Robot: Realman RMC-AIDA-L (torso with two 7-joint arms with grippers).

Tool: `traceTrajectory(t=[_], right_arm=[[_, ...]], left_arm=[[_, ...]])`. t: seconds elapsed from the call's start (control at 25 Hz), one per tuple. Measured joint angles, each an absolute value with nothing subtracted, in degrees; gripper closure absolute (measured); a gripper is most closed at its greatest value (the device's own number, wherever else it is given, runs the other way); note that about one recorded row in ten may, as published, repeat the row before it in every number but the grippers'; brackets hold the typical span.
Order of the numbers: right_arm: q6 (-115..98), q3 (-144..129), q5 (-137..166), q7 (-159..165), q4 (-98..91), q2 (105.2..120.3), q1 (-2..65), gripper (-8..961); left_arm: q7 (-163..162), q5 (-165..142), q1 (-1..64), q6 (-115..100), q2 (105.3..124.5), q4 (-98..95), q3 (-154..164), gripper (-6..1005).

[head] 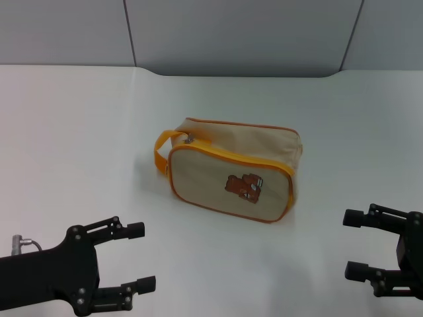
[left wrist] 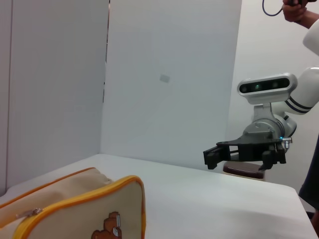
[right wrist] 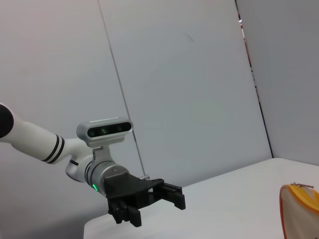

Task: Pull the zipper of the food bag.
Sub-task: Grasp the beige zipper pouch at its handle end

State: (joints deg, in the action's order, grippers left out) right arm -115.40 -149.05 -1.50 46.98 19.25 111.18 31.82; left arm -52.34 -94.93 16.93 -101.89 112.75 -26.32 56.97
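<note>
The food bag is a boxy beige bag with orange piping and a brown bear patch; it stands in the middle of the white table. Its orange loop handle is at its left end. The zipper's small silver pull tab sits at the top left corner, beside the handle; it also shows in the left wrist view. My left gripper is open at the near left, apart from the bag. My right gripper is open at the near right, also apart. Both are empty.
Grey partition walls stand behind the table's far edge. In the left wrist view the right gripper shows across the table; in the right wrist view the left gripper shows, with a corner of the bag.
</note>
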Motion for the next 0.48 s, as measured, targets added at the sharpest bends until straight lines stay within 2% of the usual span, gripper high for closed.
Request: traceTrajectory(t=[0.32, 0.48], right_arm=[[-115.05, -148.98, -1.57, 46.99, 19.12, 111.18, 31.75, 107], [-114.94, -149.03, -1.59, 47.0, 19.06, 111.22, 31.6, 108]], left_arm=[[-52.16, -94.62, 16.94, -100.69, 113.13, -26.1, 56.12, 182], [-51.37, -94.57, 16.73, -92.01, 115.57, -26.1, 49.34, 183]])
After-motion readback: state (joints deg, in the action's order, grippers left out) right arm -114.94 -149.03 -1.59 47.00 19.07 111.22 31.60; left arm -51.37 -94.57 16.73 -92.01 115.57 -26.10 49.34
